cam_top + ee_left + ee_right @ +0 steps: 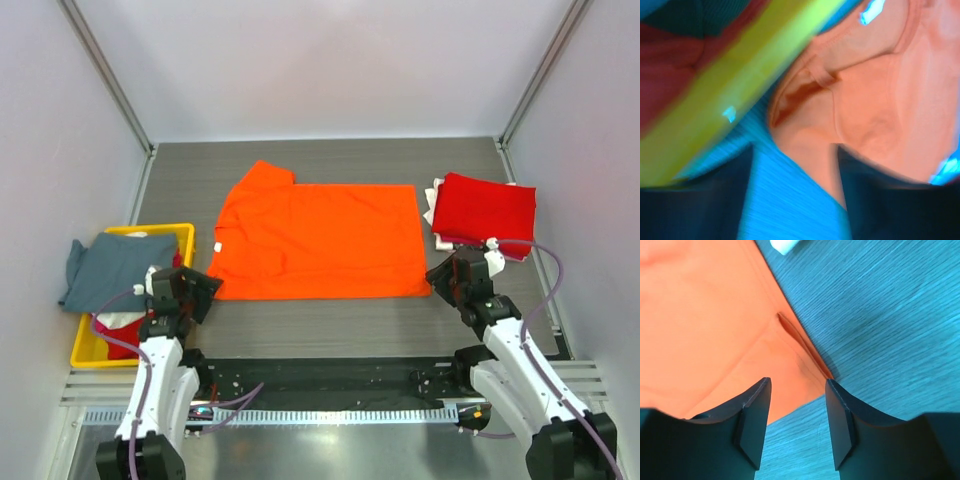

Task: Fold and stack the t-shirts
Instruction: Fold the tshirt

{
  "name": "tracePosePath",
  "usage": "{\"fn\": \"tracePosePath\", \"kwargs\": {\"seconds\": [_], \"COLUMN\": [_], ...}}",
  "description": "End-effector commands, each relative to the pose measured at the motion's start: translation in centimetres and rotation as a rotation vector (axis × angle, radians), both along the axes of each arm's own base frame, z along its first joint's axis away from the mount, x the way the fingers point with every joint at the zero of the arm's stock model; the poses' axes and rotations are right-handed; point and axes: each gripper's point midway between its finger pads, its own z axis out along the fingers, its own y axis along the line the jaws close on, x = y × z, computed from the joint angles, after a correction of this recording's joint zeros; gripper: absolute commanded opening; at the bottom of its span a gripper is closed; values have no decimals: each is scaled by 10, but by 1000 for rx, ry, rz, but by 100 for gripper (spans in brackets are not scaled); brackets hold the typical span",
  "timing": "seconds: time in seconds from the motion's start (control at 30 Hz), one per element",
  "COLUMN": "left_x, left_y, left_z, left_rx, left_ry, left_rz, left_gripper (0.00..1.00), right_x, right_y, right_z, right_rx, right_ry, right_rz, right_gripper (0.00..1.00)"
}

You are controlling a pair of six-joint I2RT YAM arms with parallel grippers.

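The orange t-shirt (318,243) lies folded in half and flat on the table's middle. A folded red t-shirt (485,212) lies at the right on top of a white one (433,207). A grey-blue t-shirt (115,267) lies over the yellow bin (183,236) at the left, with red and white cloth under it. My left gripper (207,286) is open at the orange shirt's near left corner (810,150). My right gripper (441,280) is open just above the shirt's near right corner (790,385). Neither holds anything.
The yellow bin's rim (740,85) runs close beside my left fingers. The grey walls stand at both sides and at the back. A metal rail (320,385) runs along the near edge of the table.
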Motion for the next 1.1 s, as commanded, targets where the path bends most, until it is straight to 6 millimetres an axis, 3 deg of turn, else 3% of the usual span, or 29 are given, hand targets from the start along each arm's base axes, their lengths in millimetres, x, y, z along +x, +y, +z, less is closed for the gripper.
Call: {"fn": "tracePosePath", "kwargs": {"seconds": [0.0, 0.03, 0.1, 0.2, 0.27, 0.3, 0.43, 0.47, 0.5, 0.57, 0.6, 0.63, 0.67, 0.7, 0.73, 0.77, 0.8, 0.83, 0.87, 0.93, 0.97, 1.0, 1.03, 1.07], "left_x": [-8, -5, -5, 9, 18, 26, 73, 83, 96, 129, 143, 159, 169, 179, 193, 208, 218, 230, 244, 264, 276, 288, 296, 303], "left_y": [-11, -17, -17, -9, -4, -2, -1, -2, -6, -8, -11, -10, -7, -5, -4, -3, -3, -1, -1, -1, -2, -2, -3, -6], "left_z": [21, 33, 46, 88, 106, 116, 155, 160, 168, 180, 196, 182, 183, 183, 191, 178, 174, 179, 158, 160, 134, 139, 129, 122], "left_rx": [-42, -48, -40, 14, 46, 63, 115, 117, 110, 137, 151, 159, 190, 201, 211, 216, 219, 231, 230, 241, 228, 236, 231, 223], "left_ry": [-25, -58, -78, -159, -180, -200, -221, -227, -256, -292, -334, -295, -292, -288, -308, -290, -287, -302, -266, -273, -226, -242, -227, -221], "left_rz": [-32, -55, -50, -44, -44, -50, -135, -151, -186, -245, -283, -303, -315, -314, -317, -328, -333, -333, -347, -354, -366, -371, -379, -391], "left_gripper": [79, 89, 91, 92, 92, 92, 90, 90, 90, 90, 91, 90, 90, 90, 90, 90, 89, 89, 89, 87, 86, 85, 84, 83], "right_x": [3, 4, 13, 29, 40, 50, 81, 92, 103, 122, 137, 146, 160, 170, 177, 189, 199, 206, 219, 237, 250, 257, 265, 276], "right_y": [-6, -11, -11, -9, -9, -7, -1, 3, 5, 14, 21, 23, 26, 30, 31, 34, 36, 36, 37, 37, 38, 38, 37, 36], "right_z": [27, 32, 51, 65, 75, 92, 116, 112, 124, 129, 126, 123, 135, 119, 118, 127, 111, 109, 116, 96, 105, 102, 82, 88], "right_rx": [-41, -71, -92, -134, -166, -173, -202, -209, -219, -231, -240, -244, -247, -248, -246, -241, -244, -245, -251, -271, -275, -279, -287, -292], "right_ry": [-57, -62, -97, -94, -99, -131, -171, -152, -176, -195, -178, -165, -184, -137, -132, -153, -116, -110, -126, -83, -105, -102, -63, -81], "right_rz": [-7, -8, 4, 44, 70, 74, 118, 133, 150, 207, 249, 262, 268, 285, 285, 289, 293, 285, 274, 276, 270, 266, 263, 249], "right_gripper": [54, 53, 52, 48, 46, 46, 46, 47, 48, 51, 51, 51, 51, 50, 50, 50, 50, 51, 51, 54, 55, 55, 55, 54]}}
